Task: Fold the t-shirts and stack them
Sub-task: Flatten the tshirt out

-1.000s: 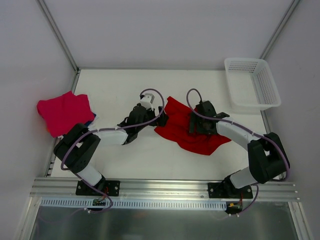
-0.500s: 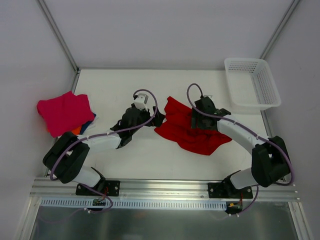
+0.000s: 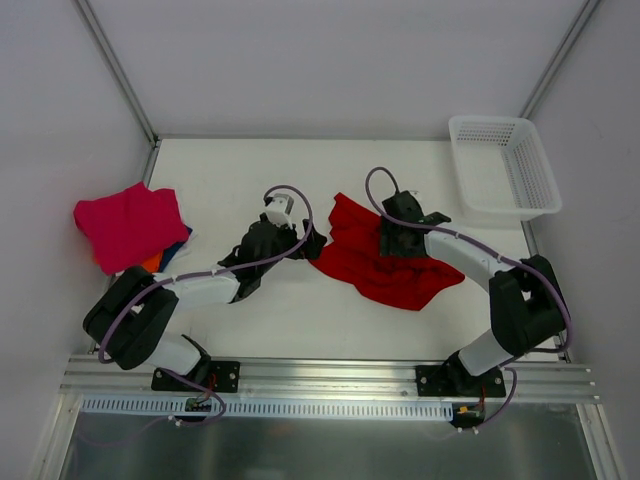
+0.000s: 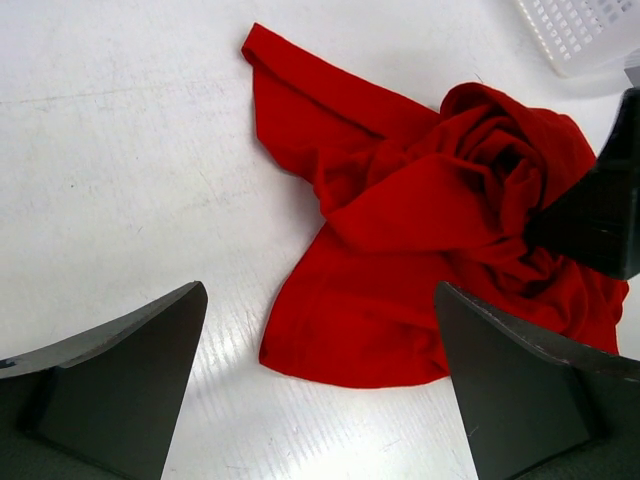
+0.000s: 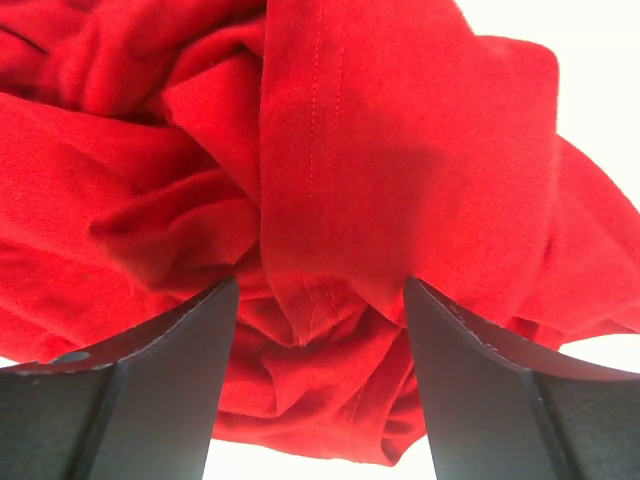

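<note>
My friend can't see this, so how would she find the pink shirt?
Look at the white table, then its left edge. The pink shirt tops a small pile there, far from the crumpled red shirt in the middle.

Four t-shirts, one red (image 3: 380, 268), one magenta (image 3: 128, 222), one orange (image 3: 151, 262), one blue (image 3: 180, 243), and one basket (image 3: 505, 170).

Red t-shirt (image 4: 400, 220): soft matt cloth, creased. Basket (image 3: 500, 165): white plastic mesh. Table (image 4: 120, 150): matt white.

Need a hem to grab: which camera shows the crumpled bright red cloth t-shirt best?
Left wrist: the red t-shirt lies nearly whole, edges and folds clear. Top external: small, partly under the right arm. Right wrist: close folds only.
</note>
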{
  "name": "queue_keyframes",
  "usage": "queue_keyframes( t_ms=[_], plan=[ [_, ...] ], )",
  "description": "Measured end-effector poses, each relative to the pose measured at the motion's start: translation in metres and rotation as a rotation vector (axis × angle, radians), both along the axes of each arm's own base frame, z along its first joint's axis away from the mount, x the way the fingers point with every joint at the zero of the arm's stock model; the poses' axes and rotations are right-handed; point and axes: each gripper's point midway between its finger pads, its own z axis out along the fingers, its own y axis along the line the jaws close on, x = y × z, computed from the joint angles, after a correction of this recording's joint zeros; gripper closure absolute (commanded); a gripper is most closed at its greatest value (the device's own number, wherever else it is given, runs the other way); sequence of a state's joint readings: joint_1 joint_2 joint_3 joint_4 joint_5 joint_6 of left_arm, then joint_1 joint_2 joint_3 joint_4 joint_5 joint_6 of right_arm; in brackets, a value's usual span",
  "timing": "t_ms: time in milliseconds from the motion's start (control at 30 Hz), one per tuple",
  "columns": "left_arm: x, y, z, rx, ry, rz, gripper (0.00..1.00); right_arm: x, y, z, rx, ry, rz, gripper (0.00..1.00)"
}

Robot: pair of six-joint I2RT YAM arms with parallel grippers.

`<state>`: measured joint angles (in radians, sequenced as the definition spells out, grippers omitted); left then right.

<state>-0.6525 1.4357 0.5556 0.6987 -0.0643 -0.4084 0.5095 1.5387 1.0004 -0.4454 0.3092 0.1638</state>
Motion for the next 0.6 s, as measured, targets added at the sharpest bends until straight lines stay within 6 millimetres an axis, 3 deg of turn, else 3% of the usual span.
queue_keyframes(
  t_ms=[100, 133, 200, 233, 400, 600],
  plan=[
    [-0.002, 0.002, 0.004, -0.005, -0.009, 0.005, 0.01, -0.001, 0.000, -0.011, -0.014, 0.031, 0.002, 0.42],
    [-0.002, 0.003, 0.005, -0.007, -0.013, 0.007, 0.01, -0.002, 0.000, -0.013, -0.017, 0.035, 0.002, 0.51],
    [-0.002, 0.004, 0.008, -0.010, -0.019, 0.009, 0.01, -0.002, 0.000, -0.014, -0.018, 0.037, 0.001, 0.61],
    [-0.002, 0.004, 0.008, -0.011, -0.021, 0.011, 0.01, -0.001, -0.001, -0.014, -0.021, 0.036, 0.000, 0.71],
    [-0.002, 0.005, 0.009, -0.011, -0.022, 0.015, 0.01, 0.001, -0.005, -0.010, -0.043, 0.025, -0.007, 0.98],
    [-0.003, 0.006, 0.005, -0.007, -0.016, 0.015, 0.01, -0.003, -0.015, 0.007, -0.068, -0.005, -0.016, 0.99]
  ],
)
